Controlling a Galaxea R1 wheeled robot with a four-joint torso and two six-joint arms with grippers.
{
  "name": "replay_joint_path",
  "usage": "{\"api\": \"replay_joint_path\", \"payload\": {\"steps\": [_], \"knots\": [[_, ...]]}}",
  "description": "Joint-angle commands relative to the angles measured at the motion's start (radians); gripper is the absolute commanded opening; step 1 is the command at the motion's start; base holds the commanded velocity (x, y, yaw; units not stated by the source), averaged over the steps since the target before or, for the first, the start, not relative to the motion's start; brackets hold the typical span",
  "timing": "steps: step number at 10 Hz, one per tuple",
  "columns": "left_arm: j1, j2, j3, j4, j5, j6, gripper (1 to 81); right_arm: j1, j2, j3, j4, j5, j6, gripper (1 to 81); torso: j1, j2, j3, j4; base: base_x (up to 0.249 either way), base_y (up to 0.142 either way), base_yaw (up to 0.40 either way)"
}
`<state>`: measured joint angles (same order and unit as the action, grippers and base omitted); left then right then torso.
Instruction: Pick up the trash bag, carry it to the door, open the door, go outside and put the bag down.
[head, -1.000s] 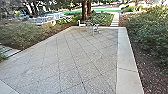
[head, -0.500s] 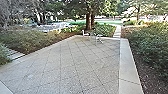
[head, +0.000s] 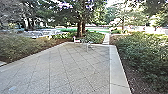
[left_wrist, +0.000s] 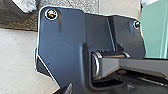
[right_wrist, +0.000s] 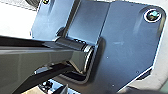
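Observation:
In the left wrist view, a grey, shiny, crinkled thing that may be part of the trash bag (left_wrist: 18, 8) lies at the upper left corner, over speckled ground. Whether anything holds it, I cannot tell. A dark pointed piece at the lower edge there looks like part of my left gripper (left_wrist: 67, 89). A similar dark tip at the bottom of the right wrist view looks like part of my right gripper (right_wrist: 63, 89). The door cannot be made out for certain.
A paved patio (head: 75, 67) stretches ahead, with a pale concrete border (head: 116, 65) along its right side. Bushes (head: 142, 55) stand on the right and more shrubs (head: 27, 46) on the left. White chairs (head: 77, 40) and a tree trunk (head: 80, 28) are at the far end.
The head camera has tilted up and lately swung somewhat to the right, bringing more trees into view. Nothing in the yard has visibly moved by itself.

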<state>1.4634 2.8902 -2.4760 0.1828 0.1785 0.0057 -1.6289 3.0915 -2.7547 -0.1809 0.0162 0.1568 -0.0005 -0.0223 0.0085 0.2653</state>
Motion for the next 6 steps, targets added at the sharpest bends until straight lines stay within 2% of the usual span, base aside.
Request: {"api": "replay_joint_path", "payload": {"steps": [1, 2, 3, 4, 6], "knots": [[0.005, 0.032, 0.000, 0.078, 0.029, 0.008, 81.1, 0.042, 0.020, 0.021, 0.001, -0.048, 0.004, 81.1, 0.001, 0.000, 0.054, -0.049, 0.000, 0.000, 0.000], [0.016, 0.038, 0.000, 0.078, 0.027, 0.007, 81.1, 0.043, 0.020, 0.024, 0.001, -0.047, 0.004, 81.1, 0.001, 0.000, 0.018, -0.023, 0.000, 0.000, 0.000], [0.024, 0.049, -0.008, 0.075, 0.018, 0.005, 81.1, 0.045, 0.022, 0.024, 0.001, -0.047, 0.003, 81.1, 0.001, -0.001, 0.026, -0.043, 0.000, 0.000, 0.000], [0.036, 0.064, -0.035, 0.069, -0.037, 0.003, 81.1, 0.045, 0.022, 0.026, 0.000, -0.047, -0.002, 81.1, 0.001, -0.001, 0.031, -0.047, 0.000, 0.000, 0.000], [0.064, 0.110, -0.138, 0.066, -0.171, 0.000, 81.1, 0.039, 0.023, 0.027, -0.009, -0.038, -0.003, 81.1, 0.001, -0.002, 0.030, -0.048, 0.000, 0.000, 0.000]]}}
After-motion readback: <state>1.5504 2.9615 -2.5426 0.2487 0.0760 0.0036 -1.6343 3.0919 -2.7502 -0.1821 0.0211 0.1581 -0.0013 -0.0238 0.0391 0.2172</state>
